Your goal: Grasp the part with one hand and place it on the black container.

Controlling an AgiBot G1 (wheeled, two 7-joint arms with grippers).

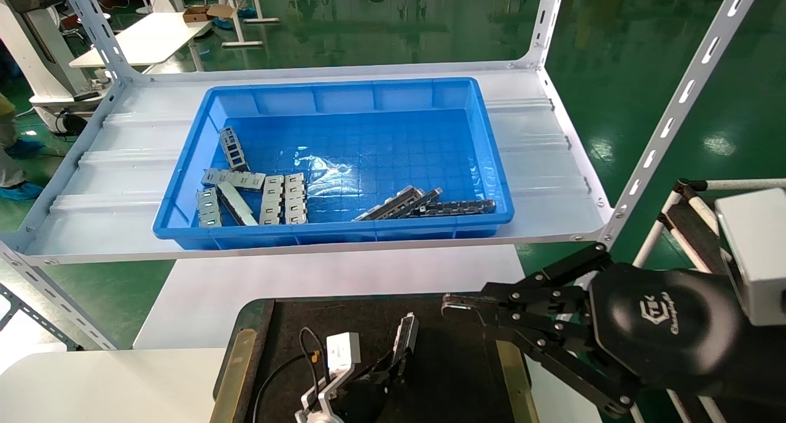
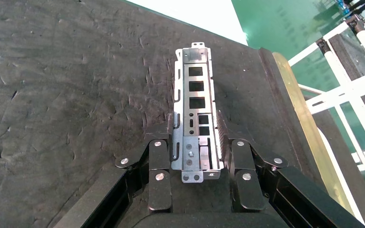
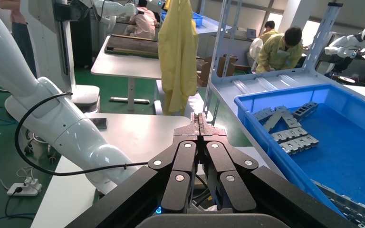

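The part (image 2: 195,95), a long silver-grey channel bar with rectangular cut-outs, sits between the fingers of my left gripper (image 2: 196,128), which is shut on its near end. The bar points away from the gripper, low over the black container (image 2: 76,95). In the head view the left gripper (image 1: 393,358) and the part (image 1: 405,337) are over the middle of the black container (image 1: 454,374). My right gripper (image 1: 451,306) is shut and empty, hovering above the container's right side; it shows shut in the right wrist view (image 3: 199,121).
A blue bin (image 1: 331,229) stands on the shelf behind the black container. It holds several grey slotted plates (image 1: 245,196) at its left and some bars (image 1: 399,203) plus a dark bar (image 1: 457,207) at its front right. Slanted shelf posts (image 1: 669,122) stand at both sides.
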